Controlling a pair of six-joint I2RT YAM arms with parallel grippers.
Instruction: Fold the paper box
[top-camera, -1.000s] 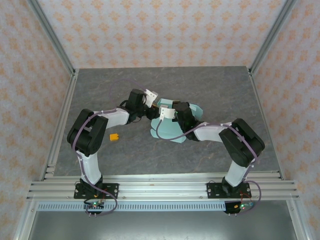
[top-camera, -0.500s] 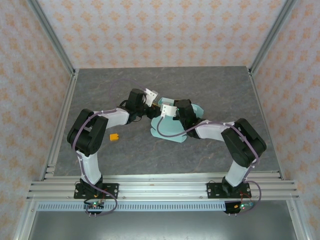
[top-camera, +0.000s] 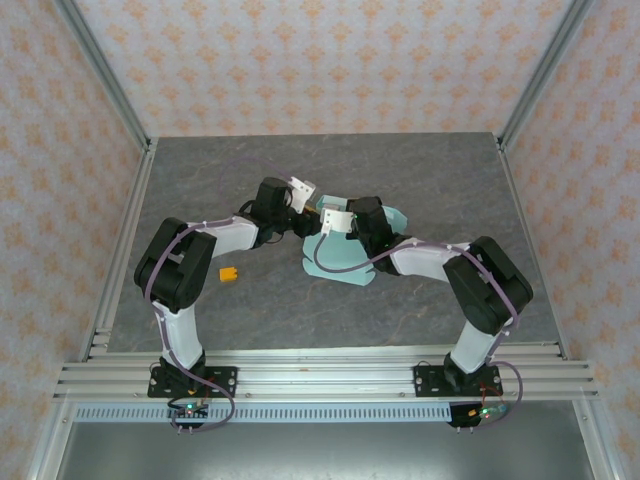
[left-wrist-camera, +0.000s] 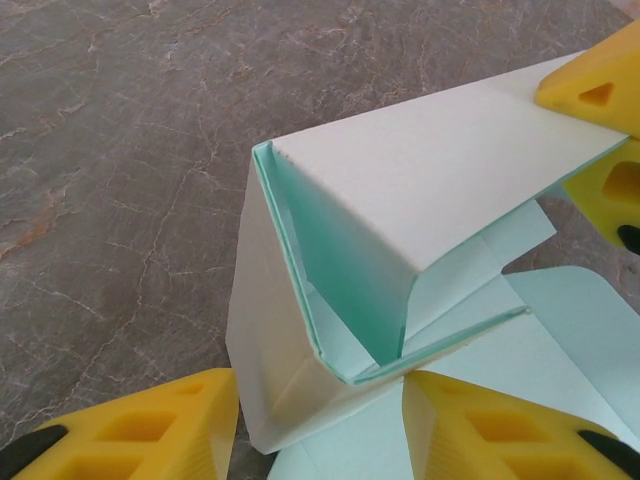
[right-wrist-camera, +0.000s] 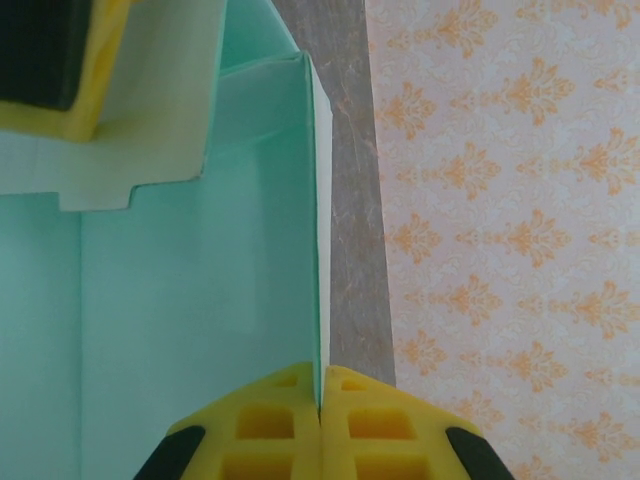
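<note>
Left wrist view: the left gripper (left-wrist-camera: 320, 400) is straddling the box's (left-wrist-camera: 430, 170) folded corner, grip unclear, while the right gripper (right-wrist-camera: 321, 385) is pinching the far wall's edge.

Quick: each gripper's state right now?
Left gripper: astride the paper box at its folded corner; grip cannot be told.
Right gripper: shut on the paper box.

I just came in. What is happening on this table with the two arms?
Two robot arms are folding the paper box in the middle of the table. The right gripper is shut on the edge of one raised panel. The left gripper has its fingers on either side of a folded corner; whether they press it I cannot tell. The box is only partly formed: some flaps lie flat. A small orange piece lies apart from it.
</note>
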